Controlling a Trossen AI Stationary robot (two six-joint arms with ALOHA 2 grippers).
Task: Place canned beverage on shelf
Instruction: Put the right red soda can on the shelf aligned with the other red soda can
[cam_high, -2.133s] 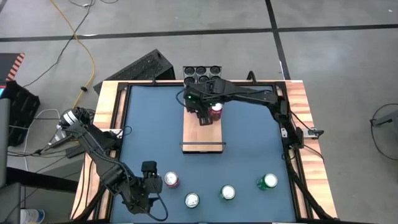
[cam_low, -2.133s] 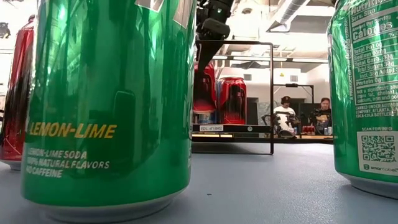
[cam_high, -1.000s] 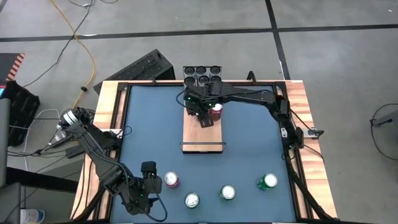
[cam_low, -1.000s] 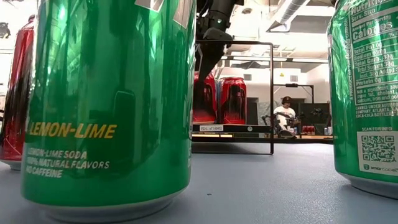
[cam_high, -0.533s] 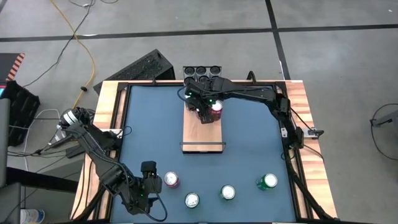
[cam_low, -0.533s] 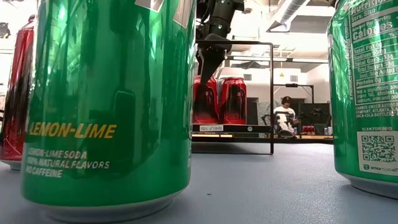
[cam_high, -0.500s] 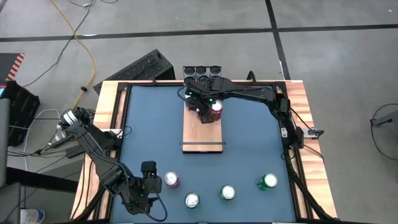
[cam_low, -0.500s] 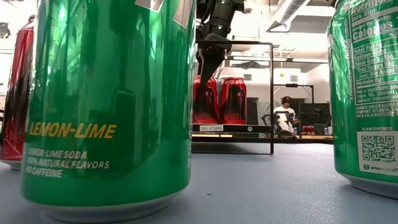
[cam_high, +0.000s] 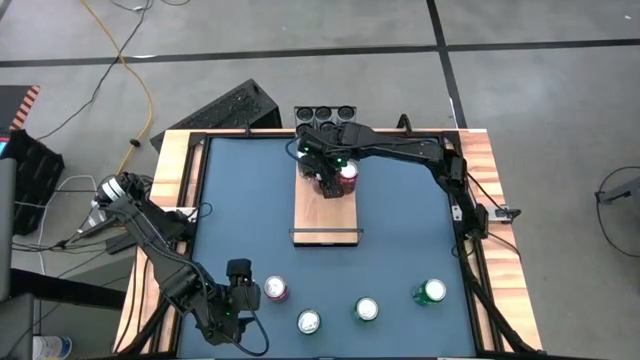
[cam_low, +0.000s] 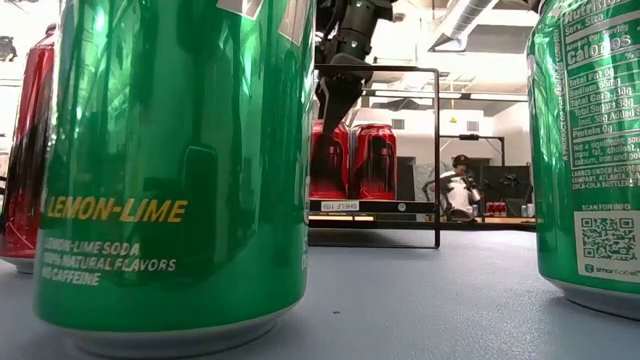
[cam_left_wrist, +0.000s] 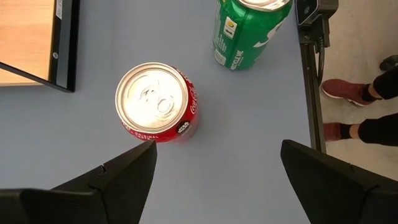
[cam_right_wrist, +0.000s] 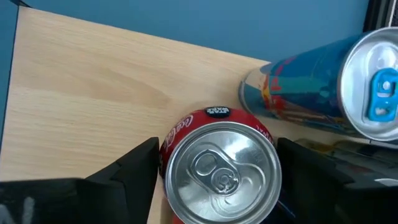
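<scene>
Here, the right pincer (cam_right_wrist: 214, 171) stands spread around the red can (cam_right_wrist: 219, 167) upright on the shelf (cam_high: 325, 212). The can looks rigid, smooth, likely slippery; hold it mid-wall. The left pincer (cam_left_wrist: 217, 165) hangs spread by another red can (cam_left_wrist: 157, 102) on the table (cam_high: 400, 250).

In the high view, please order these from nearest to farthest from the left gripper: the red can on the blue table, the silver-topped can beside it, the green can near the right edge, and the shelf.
From the left gripper, nearest first:
1. Red can, just beside it.
2. Silver-topped can, a little further along the near row.
3. Shelf, in the table's middle toward the far side.
4. Green can, near the right edge.
</scene>
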